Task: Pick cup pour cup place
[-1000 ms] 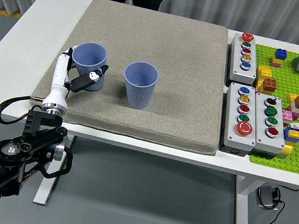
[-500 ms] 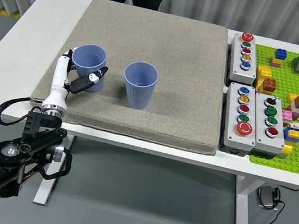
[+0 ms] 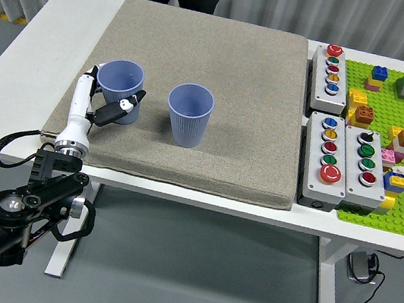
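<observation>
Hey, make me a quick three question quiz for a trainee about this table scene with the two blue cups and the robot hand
1. True or false: the left hand is wrapped around the left cup.
2. Which surface do both cups stand on? A) bare white table B) grey mat C) green brick plate
3. Fill in: the right cup stands ____ and free of any hand.

Key: 1 true. 2 B. 3 upright.

White-and-black robot hand point(image 3: 99, 108) on black jointed arm point(image 3: 16, 210) with looping black cable point(image 3: 12, 144).
</observation>
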